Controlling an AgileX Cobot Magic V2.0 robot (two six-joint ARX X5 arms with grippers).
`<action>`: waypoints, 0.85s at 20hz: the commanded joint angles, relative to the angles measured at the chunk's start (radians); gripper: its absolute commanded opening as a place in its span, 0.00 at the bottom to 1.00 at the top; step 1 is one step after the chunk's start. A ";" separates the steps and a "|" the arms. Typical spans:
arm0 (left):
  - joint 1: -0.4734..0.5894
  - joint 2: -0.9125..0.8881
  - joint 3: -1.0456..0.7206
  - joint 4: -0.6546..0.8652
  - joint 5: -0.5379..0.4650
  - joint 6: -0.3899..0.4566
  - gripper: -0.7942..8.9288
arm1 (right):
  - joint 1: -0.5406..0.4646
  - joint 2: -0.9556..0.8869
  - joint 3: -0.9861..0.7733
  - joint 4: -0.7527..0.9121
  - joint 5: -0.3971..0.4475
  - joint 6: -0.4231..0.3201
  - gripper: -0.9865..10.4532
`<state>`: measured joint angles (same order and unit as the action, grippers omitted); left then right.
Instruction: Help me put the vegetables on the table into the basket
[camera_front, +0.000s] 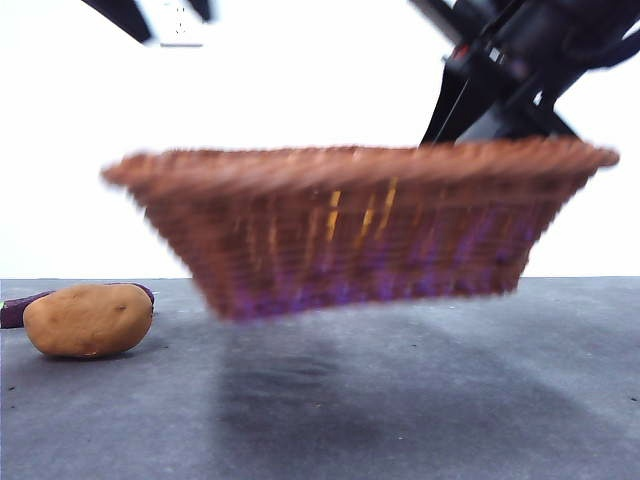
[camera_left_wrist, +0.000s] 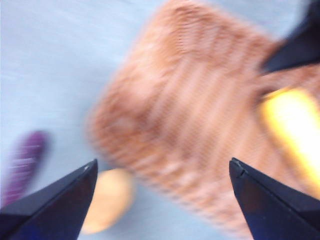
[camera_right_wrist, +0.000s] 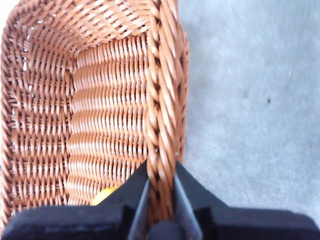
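The brown wicker basket (camera_front: 350, 230) hangs tilted in the air above the table (camera_front: 470, 400), blurred by motion. My right gripper (camera_right_wrist: 161, 172) is shut on its braided rim (camera_right_wrist: 160, 100); its arm comes down from the top right of the front view (camera_front: 500, 90). The yellow corn cob (camera_left_wrist: 292, 130) lies inside the basket, and a bit of it shows in the right wrist view (camera_right_wrist: 104, 196). The orange-brown potato (camera_front: 88, 320) lies on the table at the left, with the purple eggplant (camera_front: 20, 308) just behind it. My left gripper (camera_left_wrist: 163, 165) is open and empty, high above the basket (camera_left_wrist: 190, 100), potato (camera_left_wrist: 107, 200) and eggplant (camera_left_wrist: 25, 165).
The basket casts a dark shadow on the table (camera_front: 290, 390) below it. A black arm tip (camera_front: 120, 15) shows at the top left corner. The right gripper's black jaw (camera_left_wrist: 300, 45) shows at the basket's edge in the left wrist view.
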<state>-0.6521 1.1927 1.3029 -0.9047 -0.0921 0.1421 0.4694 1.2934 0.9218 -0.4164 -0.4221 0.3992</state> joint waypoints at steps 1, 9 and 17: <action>0.103 -0.011 -0.001 -0.035 0.000 0.172 0.53 | -0.021 -0.066 0.007 -0.001 -0.026 -0.012 0.08; 0.377 0.154 -0.001 -0.045 0.280 0.485 0.53 | -0.059 -0.298 0.007 -0.156 -0.052 -0.091 0.08; 0.423 0.437 -0.001 0.008 0.335 0.542 0.53 | -0.060 -0.376 0.007 -0.162 -0.049 -0.092 0.08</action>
<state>-0.2337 1.6234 1.3033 -0.8963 0.2390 0.6662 0.4110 0.9215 0.9218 -0.5972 -0.4641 0.3035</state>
